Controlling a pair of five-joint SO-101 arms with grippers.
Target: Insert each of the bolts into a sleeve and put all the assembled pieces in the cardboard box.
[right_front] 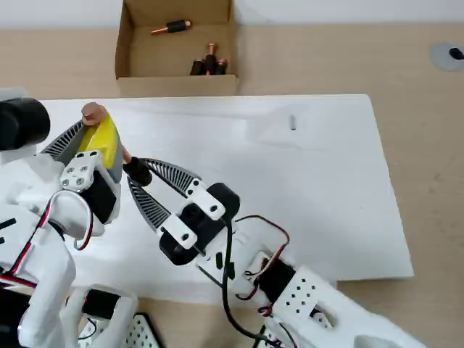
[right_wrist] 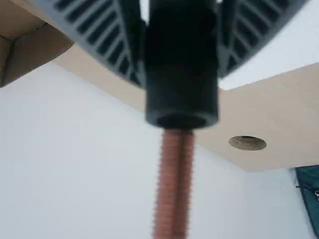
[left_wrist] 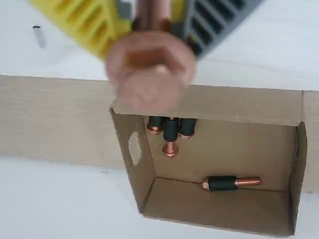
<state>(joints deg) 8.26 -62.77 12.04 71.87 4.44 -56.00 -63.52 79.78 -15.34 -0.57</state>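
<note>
Overhead, on a white board (right_front: 304,188), the left gripper (right_front: 88,127) is pinching a bolt (right_front: 93,112), the right gripper (right_front: 135,175) a sleeve (right_front: 139,171) at its tip. Left wrist: finished pieces (left_wrist: 170,130) are lying in the cardboard box (left_wrist: 133,154). Right wrist: the bolt is poking into the sleeve.

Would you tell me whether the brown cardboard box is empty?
No, copper bolts fitted with black sleeves lie inside the brown cardboard box.

We call this a robotics lab or office desk: wood-look counter (right_front: 428,159) with a cable grommet (right_front: 448,55) at 2 o'clock, white work board (right_front: 304,188), exposed wiring (right_front: 227,268) on a printed arm (right_front: 312,290).
</note>
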